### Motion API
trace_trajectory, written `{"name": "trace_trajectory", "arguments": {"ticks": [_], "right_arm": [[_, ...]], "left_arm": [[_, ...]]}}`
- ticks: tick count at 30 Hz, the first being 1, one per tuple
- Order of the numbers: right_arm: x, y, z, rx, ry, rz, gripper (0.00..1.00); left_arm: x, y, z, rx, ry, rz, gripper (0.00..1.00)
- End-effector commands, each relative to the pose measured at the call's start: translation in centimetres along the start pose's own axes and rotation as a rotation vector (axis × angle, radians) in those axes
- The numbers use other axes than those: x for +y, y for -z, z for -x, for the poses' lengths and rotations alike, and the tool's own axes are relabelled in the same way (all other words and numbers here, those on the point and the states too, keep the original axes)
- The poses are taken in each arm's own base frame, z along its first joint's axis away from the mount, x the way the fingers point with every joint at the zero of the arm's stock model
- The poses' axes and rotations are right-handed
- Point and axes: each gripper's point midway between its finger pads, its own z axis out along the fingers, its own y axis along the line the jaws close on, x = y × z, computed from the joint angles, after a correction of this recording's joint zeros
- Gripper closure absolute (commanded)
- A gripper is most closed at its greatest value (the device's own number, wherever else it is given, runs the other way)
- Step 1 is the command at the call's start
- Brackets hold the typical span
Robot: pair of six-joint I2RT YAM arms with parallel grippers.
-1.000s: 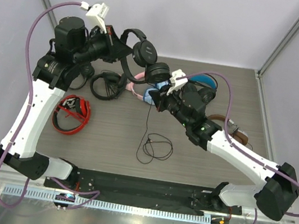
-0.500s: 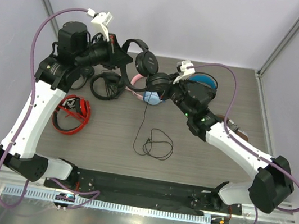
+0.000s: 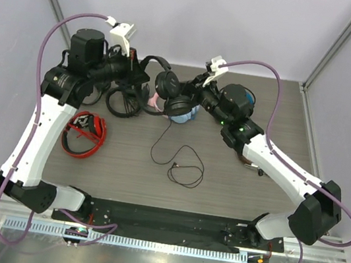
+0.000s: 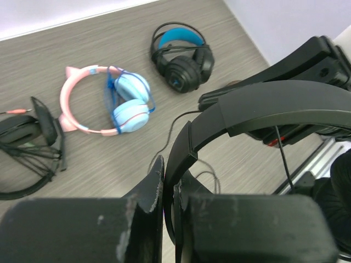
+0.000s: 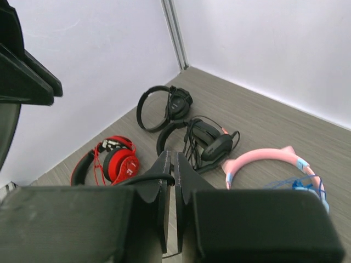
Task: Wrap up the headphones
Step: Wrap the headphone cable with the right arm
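The slim black headphones (image 3: 179,107) hang in the air above the back of the table. My left gripper (image 3: 145,77) is shut on their thin headband (image 4: 241,109), which arcs out to the right from between the jaws in the left wrist view. Just right of the earcups, my right gripper (image 3: 197,98) has its jaws almost together on the thin black cable (image 5: 148,179), which crosses the left finger into the gap. The rest of the cable (image 3: 186,167) drops to the table and lies there in loose loops.
Pink-and-blue headphones (image 4: 109,104) lie under the held pair. A bulky black pair with blue lining (image 4: 181,55) sits at the back right. Red headphones (image 3: 85,132) and a tangled black headset (image 3: 123,100) lie on the left. Walls close the back and both sides.
My right gripper has swung up and toward the back, to the earcups, pulling the cable along, so the loops on the table shifted. My left gripper carried the headphones slightly lower.
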Motion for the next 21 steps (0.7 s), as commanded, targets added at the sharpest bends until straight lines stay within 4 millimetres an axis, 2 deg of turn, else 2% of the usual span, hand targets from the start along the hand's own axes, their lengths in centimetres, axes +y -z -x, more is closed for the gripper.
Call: {"name": "trace_trajectory", "arguments": {"ticks": [1,7,12,13,21], "right_arm": [[-0.9,1.4,3.3,-0.069,0.045,-0.046,0.89],[-1.1,2.3,4.9,-0.103,0.081,-0.073,0.89],[-1.7,3.1,6.8,-0.168,0.101,-0.125,0.86],[-2.4,3.3,7.0,-0.182,0.101,-0.167,0.85],[-3.3,3.1,8.9,-0.288,0.044,-0.223,0.83]], "left_arm": [[-0.9,1.5,-0.1,0.023,-0.055,-0.018,1.0],[-0.5,0.8,-1.1,0.061,-0.075,-0.007,1.0],[0.0,0.4,-1.5,0.08,-0.084,0.024,1.0],[0.0,0.5,-1.3,0.077,-0.087,0.026,1.0],[-0.3,-0.1,-1.7,0.096,-0.084,0.018,1.0]]}}
